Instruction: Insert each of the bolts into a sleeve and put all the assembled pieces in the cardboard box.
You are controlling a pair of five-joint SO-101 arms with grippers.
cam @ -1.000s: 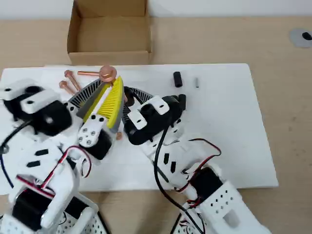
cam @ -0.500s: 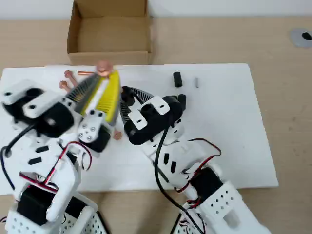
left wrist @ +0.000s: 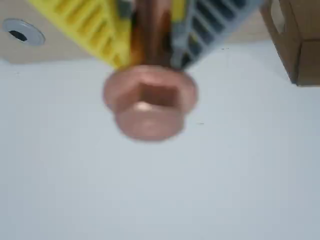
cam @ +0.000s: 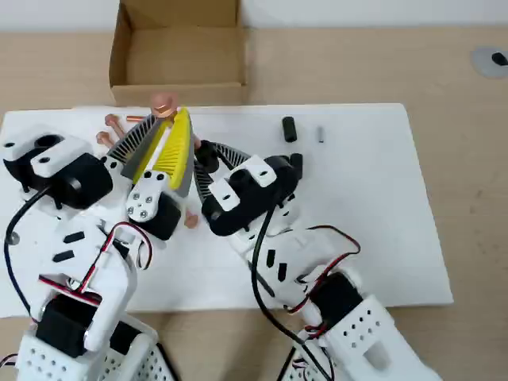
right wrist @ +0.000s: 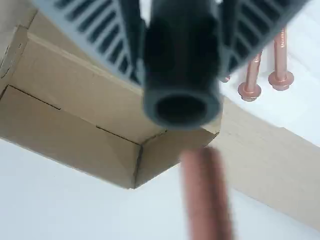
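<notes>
- Tight moment here: the left jaws are clamped on a copper bolt (cam: 164,103). Its head pokes out past their tips, just short of the cardboard box (cam: 198,94).
- The right jaws, close alongside over the white mat (cam: 365,222), are closed round a black sleeve (right wrist: 182,75).
- From the right wrist, a blurred copper shank (right wrist: 205,195) sits near the sleeve's open bore but off its axis. Push in like that and I'd expect it to catch the rim, then either twist the sleeve in its grip or skid past.
- The two arms are crowded together, so one bump could knock either piece loose.
- Spare bolts (cam: 111,121) lie on the mat just beside the left jaws, easy to sweep aside.
- The bolt is coppery, with a wide flanged hex head. The sleeve is a short, dark, hollow tube.
- Another sleeve (cam: 289,128) lies well apart on the mat.
</notes>
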